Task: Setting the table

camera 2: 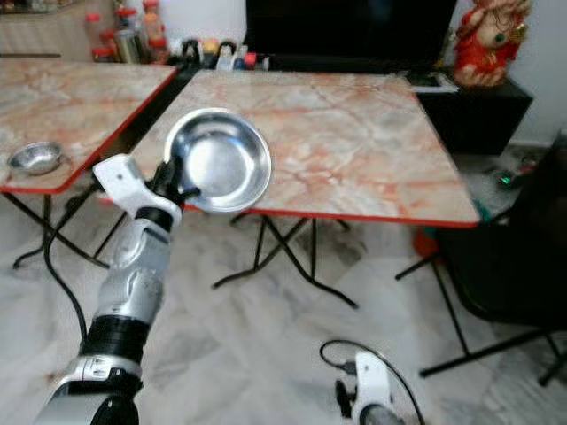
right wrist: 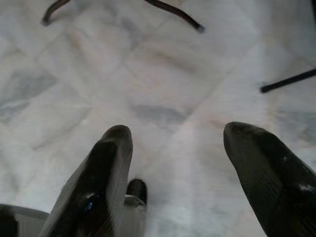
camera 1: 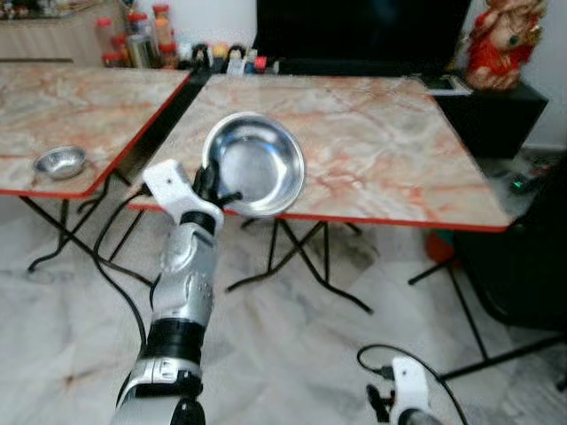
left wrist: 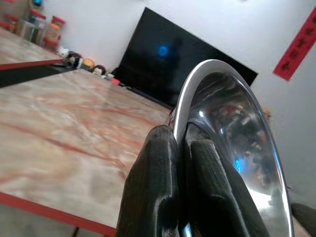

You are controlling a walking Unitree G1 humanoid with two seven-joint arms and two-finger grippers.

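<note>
Steel: 2 bowls, 1 pinched by left fingers; right fingers spread.

Home living room: television; marble-patterned folding tables.

Large round shiny steel bowl: shallow, wide-rimmed, mirror-bright inside, no contents visible. It is held tilted, its open face turned up and toward the camera, over the near edge of the marble-patterned, red-edged worktop. Its underside does not touch that surface. The rim at roughly 8 o'clock is pinched between the two black fingers of the left hand; the left wrist view shows the fingers closed on the rim.

Small round steel bowl: stands upright on the neighbouring marble-patterned worktop, near its front edge, at 9 o'clock from the large bowl and well apart from it.
</note>
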